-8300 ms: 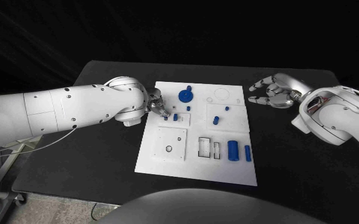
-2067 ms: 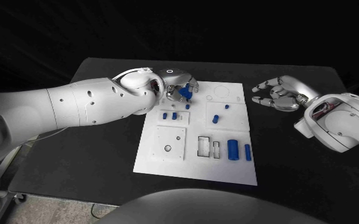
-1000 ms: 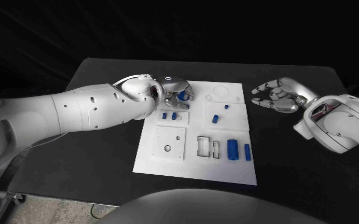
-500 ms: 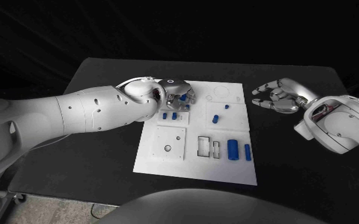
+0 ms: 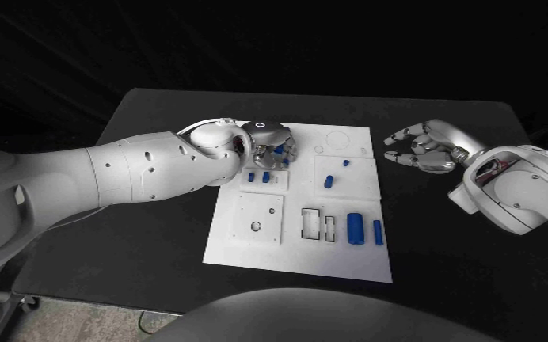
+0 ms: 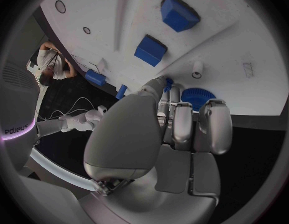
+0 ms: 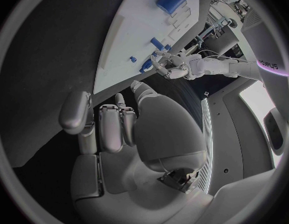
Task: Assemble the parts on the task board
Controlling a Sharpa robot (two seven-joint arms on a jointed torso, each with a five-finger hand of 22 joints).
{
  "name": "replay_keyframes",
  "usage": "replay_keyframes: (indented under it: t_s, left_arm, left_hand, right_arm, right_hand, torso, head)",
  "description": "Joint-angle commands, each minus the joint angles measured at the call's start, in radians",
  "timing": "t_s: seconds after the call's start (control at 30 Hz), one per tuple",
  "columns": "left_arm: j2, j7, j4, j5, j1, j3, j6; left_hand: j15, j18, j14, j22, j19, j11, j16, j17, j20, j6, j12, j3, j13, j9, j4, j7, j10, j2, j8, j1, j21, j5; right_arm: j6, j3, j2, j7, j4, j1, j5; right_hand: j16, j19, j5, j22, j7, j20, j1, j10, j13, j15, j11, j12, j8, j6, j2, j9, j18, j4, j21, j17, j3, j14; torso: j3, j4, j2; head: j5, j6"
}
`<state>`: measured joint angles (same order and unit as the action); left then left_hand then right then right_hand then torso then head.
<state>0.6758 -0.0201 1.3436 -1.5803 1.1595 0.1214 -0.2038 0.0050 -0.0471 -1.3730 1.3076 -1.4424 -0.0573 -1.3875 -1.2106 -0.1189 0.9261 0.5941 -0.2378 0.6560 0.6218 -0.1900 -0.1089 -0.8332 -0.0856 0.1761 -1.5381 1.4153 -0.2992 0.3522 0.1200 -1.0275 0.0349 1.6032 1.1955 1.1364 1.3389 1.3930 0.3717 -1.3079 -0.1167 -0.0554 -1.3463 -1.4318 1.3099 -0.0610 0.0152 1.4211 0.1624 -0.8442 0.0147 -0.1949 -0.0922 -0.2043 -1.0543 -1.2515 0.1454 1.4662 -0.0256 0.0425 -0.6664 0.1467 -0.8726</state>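
Half-hidden blue gear (image 6: 195, 95) under left hand (image 5: 268, 146)

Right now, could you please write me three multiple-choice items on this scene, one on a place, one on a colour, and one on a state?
1. Where is the left hand?
A. over the task board's far left corner
B. off the table
C. over the board's near edge

2. What colour is the large cylinder lying near the task board's near right corner?
A. red
B. blue
C. green

3. What is the right hand doing?
A. holding a part
B. pressing on the board
C. holding nothing, off the board

Answers: 1 A, it sits over the far left corner, on the blue gear. 2 B, it is blue. 3 C, its fingers are apart above the black table.
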Motion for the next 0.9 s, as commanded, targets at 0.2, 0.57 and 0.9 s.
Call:
replay_keyframes:
  t_s: [0.2,0.57,0.9]
  left_arm:
    - [-0.004,-0.008,-0.002,-0.016,-0.003,0.0,0.011]
    - [0.006,-0.029,0.004,-0.02,-0.004,-0.002,-0.049]
    - [0.082,-0.014,0.09,-0.013,0.041,-0.009,-0.091]
  left_hand:
    - [-0.017,0.007,-0.008,0.21,-0.011,0.01,-0.005,0.009,0.017,0.056,-0.045,-0.033,-0.054,-0.012,0.015,0.006,-0.071,-0.003,0.017,-0.007,0.01,0.001]
    - [-0.02,0.011,-0.024,0.216,-0.026,0.016,-0.013,0.002,0.022,0.088,-0.086,-0.058,-0.105,-0.03,0.038,0.003,-0.159,-0.009,0.013,-0.008,0.027,0.001]
    - [-0.018,0.009,-0.018,0.213,-0.021,0.013,-0.003,0.023,0.022,0.091,-0.119,-0.064,-0.131,-0.04,0.039,0.001,-0.176,-0.017,0.006,0.001,0.02,0.007]
  right_arm:
    - [-0.017,0.0,0.003,0.0,-0.004,-0.002,-0.005]
    - [-0.015,0.0,0.004,0.0,-0.007,-0.003,-0.007]
    - [-0.01,0.0,0.005,-0.004,-0.006,-0.004,-0.008]
  right_hand:
    - [-0.004,-0.004,0.007,-0.098,0.001,0.0,0.001,0.008,0.061,0.008,0.0,-0.004,0.001,-0.004,0.008,0.001,-0.01,0.0,0.006,0.003,0.008,0.026]
    - [-0.005,-0.004,0.008,-0.097,0.001,-0.001,0.0,0.008,0.061,0.008,0.0,-0.005,0.001,-0.005,0.007,0.001,-0.01,0.001,0.007,0.004,0.009,0.025]
    - [-0.005,-0.004,0.008,-0.097,0.001,-0.001,0.0,0.008,0.061,0.008,0.0,-0.005,0.001,-0.005,0.007,0.001,-0.01,0.001,0.007,0.004,0.009,0.025]
  torso:
    - [0.0004,0.0005,0.001]
    - [0.0008,0.0005,0.0]
    - [-0.0008,-0.0003,-0.001]
  head:
    - [-0.001,0.0]
    - [-0.007,0.0]
    - [-0.008,0.0]
